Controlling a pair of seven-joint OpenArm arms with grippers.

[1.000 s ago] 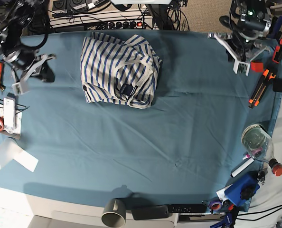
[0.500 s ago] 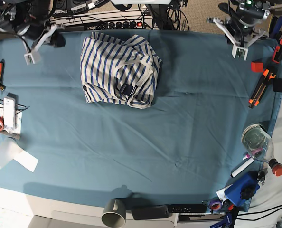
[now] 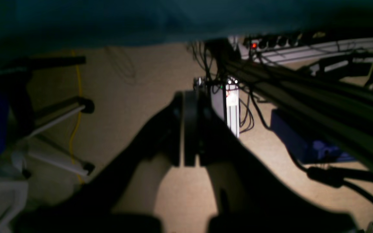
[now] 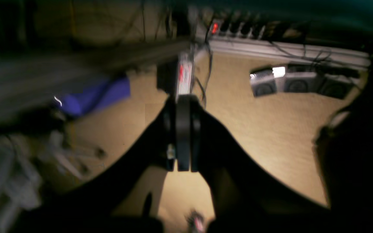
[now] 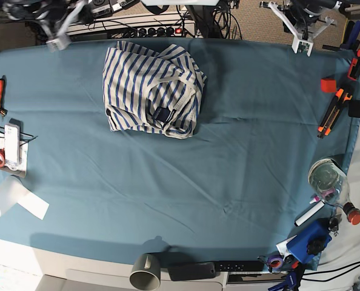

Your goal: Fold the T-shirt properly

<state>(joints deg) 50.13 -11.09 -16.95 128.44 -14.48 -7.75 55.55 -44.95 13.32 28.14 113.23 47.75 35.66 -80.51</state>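
The T-shirt (image 5: 153, 90) sits bunched in a rough fold on the teal cloth (image 5: 228, 157), toward its far edge and left of centre, dark neck label facing up. Both arms are up at that far edge, well clear of the shirt: the right gripper (image 5: 57, 37) off its left, the left gripper (image 5: 301, 40) off its right. In the wrist views, the left gripper (image 3: 189, 129) and right gripper (image 4: 182, 132) have jaws pressed together, holding nothing.
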